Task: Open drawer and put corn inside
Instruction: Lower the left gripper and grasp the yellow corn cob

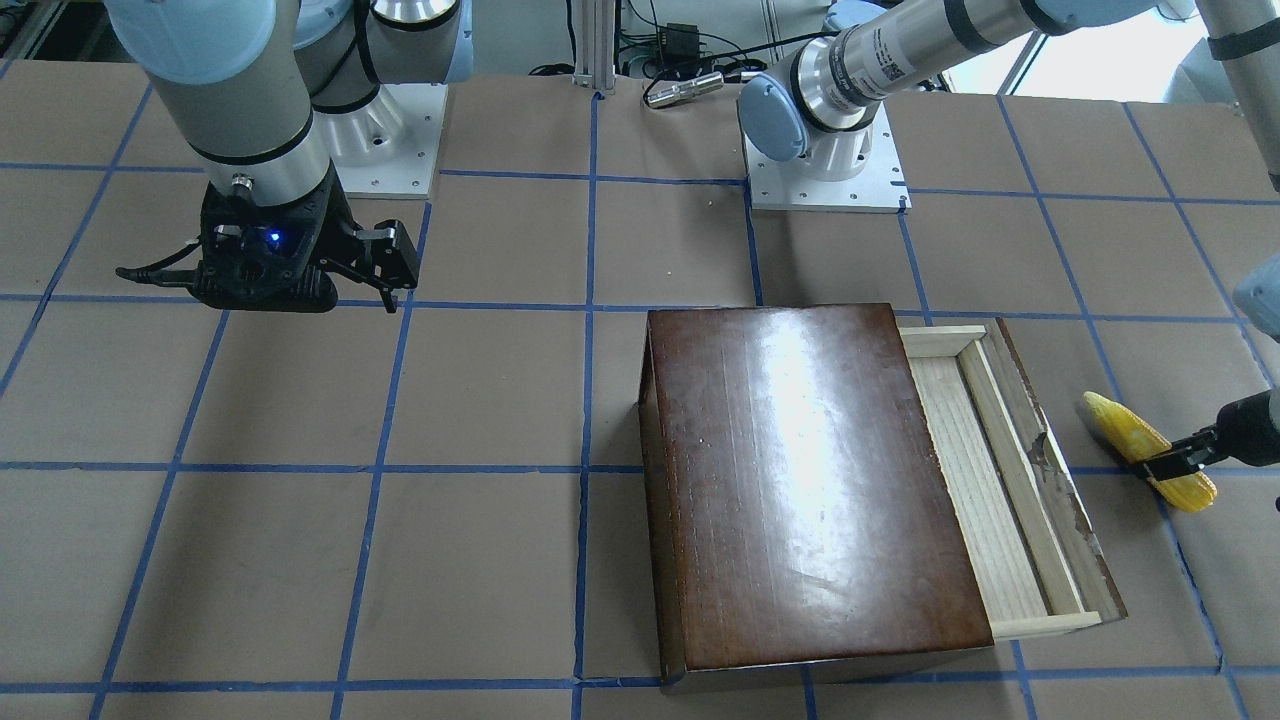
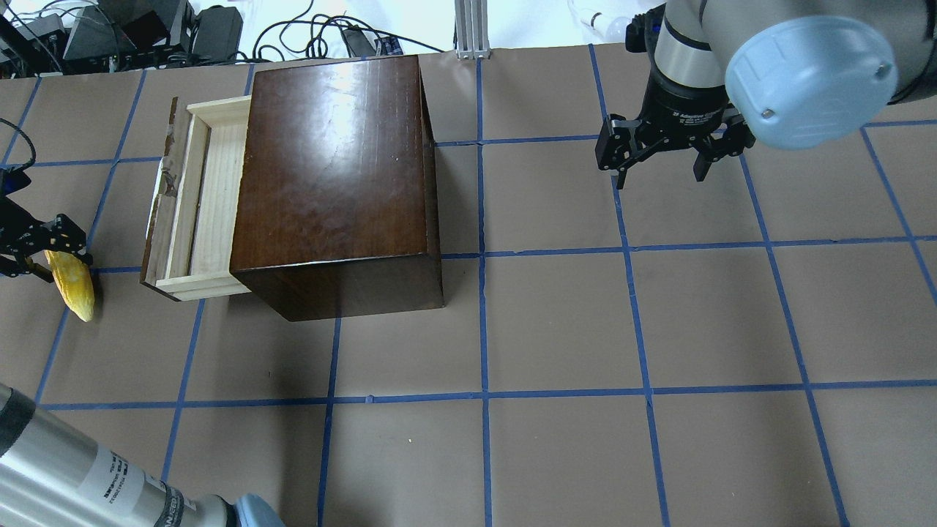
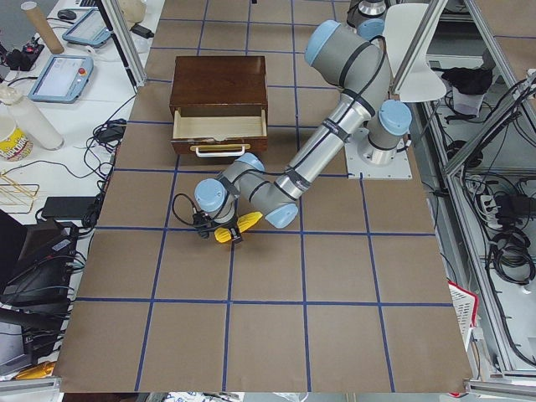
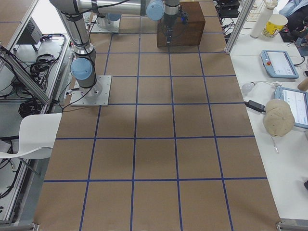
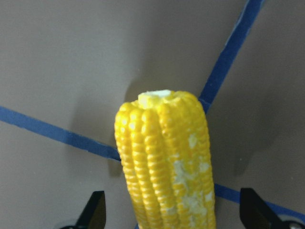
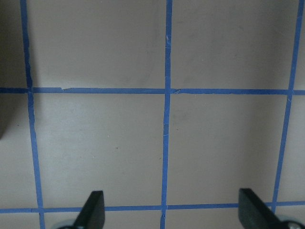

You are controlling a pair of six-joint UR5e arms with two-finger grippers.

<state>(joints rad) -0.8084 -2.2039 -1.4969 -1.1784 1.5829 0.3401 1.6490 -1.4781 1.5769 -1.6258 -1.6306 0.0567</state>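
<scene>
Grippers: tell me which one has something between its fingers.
The left gripper: its open fingers straddle the corn without gripping it. The right gripper shows only table between its fingers.

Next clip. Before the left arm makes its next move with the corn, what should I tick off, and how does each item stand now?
1. Is the drawer out of the box? Ok, though only partly out.
2. Is the tray's visible part bare? Ok.
3. Is the corn between the left claw fingers? Ok, one on each side.
4. Is the left claw shut on the corn? Not ok, the fingers stand wide with gaps.
5. Is the right claw out of the way? Ok, it is open over the table, away from the box.
6. Is the opening wide enough for the corn? Cannot tell.
</scene>
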